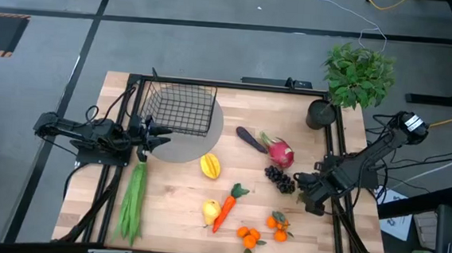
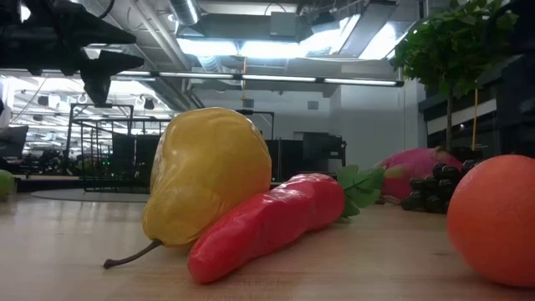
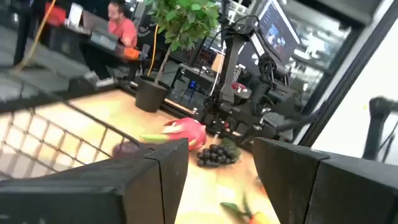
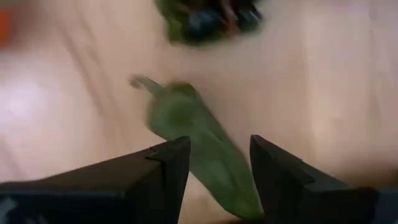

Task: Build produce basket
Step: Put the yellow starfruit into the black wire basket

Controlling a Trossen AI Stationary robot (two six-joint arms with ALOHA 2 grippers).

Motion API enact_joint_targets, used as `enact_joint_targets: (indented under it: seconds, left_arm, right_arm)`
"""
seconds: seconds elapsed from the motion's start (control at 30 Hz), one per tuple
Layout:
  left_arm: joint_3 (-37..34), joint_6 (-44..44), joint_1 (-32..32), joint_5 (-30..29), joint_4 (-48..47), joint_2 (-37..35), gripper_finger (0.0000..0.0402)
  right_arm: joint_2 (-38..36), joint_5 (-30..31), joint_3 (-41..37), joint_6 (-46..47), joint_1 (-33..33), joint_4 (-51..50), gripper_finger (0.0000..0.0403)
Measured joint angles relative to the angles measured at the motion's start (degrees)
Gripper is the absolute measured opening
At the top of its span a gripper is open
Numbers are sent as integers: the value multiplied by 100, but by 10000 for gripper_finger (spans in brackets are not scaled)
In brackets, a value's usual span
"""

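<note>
1. Light wooden table (image 1: 172, 218) carries everything. Small black wire-mesh basket (image 1: 181, 109) sits near the far left corner, partly on a round grey mat (image 1: 201, 137); nothing visible inside the basket.
2. Dark round pot (image 1: 320, 114) at the far right corner holds a leafy green plant (image 1: 359, 74).
3. Produce all lies loose on the table top:
   - bundle of long green beans (image 1: 132, 200) along the left edge, reaching toward the near edge;
   - yellow star fruit (image 1: 210, 166) just off the mat's near rim;
   - dark purple eggplant (image 1: 251, 139) beside the pink dragon fruit (image 1: 280, 153), centre-right;
   - cluster of dark grapes (image 1: 280, 178) just nearer than the dragon fruit;
   - yellow pear (image 1: 210, 212) touching the orange-red carrot (image 1: 226, 212) with its green top, mid-table toward the near edge;
   - small oranges (image 1: 264, 230) grouped by the near edge, right of the carrot.
4. Left gripper (image 1: 152, 136) hangs beside the basket's near left corner, over the mat's edge; fingers spread, nothing between them.
5. Right gripper (image 1: 303, 182) sits low by the right edge, just beside the grapes; fingers apart, holding nothing. Its wrist view shows a blurred green leaf-like shape (image 4: 202, 149) on the wood ahead of the fingertips.
</note>
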Motion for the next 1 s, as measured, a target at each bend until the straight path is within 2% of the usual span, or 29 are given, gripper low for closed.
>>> enact_joint_targets:
  seconds: [0.1, 0.23, 0.33, 0.43, 0.53, 0.67, 0.8, 0.9, 1.0]
  left_arm:
    - [-7, -52, -4, 113, 604, 266, 170]
    - [-4, 467, -20, 1022, 1822, 775, 170]
    - [106, 475, -123, 1124, 2193, 1416, 170]
    - [569, 489, -251, 1024, 2204, 2183, 170]
    - [1263, 774, -416, 1009, 2168, 3278, 170]
    - [2287, 1612, -591, 1010, 2134, 4863, 169]
    - [3163, 2640, -610, 957, 2069, 6116, 169]
    - [3640, 3264, -608, 740, 1625, 6858, 169]
    - [4044, 3693, -586, 262, 729, 7447, 170]
  right_arm:
    - [-6, 2, 0, -352, -15, 428, 156]
    - [-6, 2, 0, -798, -13, 807, 156]
    - [-6, 2, 0, -855, -15, 888, 156]
    - [-6, 2, 0, -855, -13, 885, 156]
    - [-6, 2, 0, -852, -13, 885, 156]
    - [-6, 2, 0, -852, -13, 885, 156]
    - [-6, 2, 0, -852, -13, 883, 156]
    - [-6, 0, 0, -822, -13, 880, 156]
    - [-6, 0, 0, -820, -13, 880, 156]
